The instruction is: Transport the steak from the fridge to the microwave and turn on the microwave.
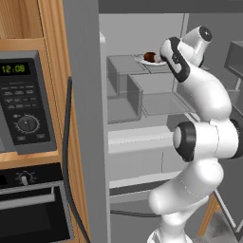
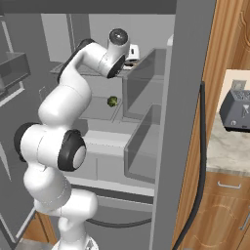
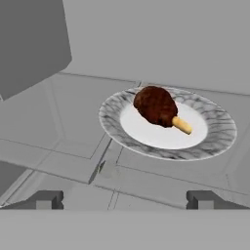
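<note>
Writing: the microwave (image 1: 26, 102) clock reads 12:08 in green; its button labels are too small to read.
Steak: the steak (image 3: 155, 106), dark reddish-brown with a yellow bone end pointing toward 4 o'clock in the hand view, lies on a white marbled plate (image 3: 215, 139) on an upper shelf (image 3: 73, 112) inside the fridge (image 1: 85, 118).
End effector: the end effector (image 3: 124, 199) is spread wide with nothing between the tips; the plate sits at its 12 o'clock, apart from both tips.
Hidden: in the left base view the arm (image 1: 199, 137) covers the right edge of the plate; in the right base view the wrist and a translucent bin (image 2: 146, 83) hide most of it.
Hard to make out: a small green lump (image 2: 112, 101) on a lower fridge shelf; what it is cannot be told.
Surroundings: wooden cabinet (image 1: 23, 19) around the microwave, black oven (image 1: 33, 209) below it; a grey toaster (image 2: 236, 111) on a pale stone bench (image 2: 227, 151) at 3 o'clock of the right base view.
</note>
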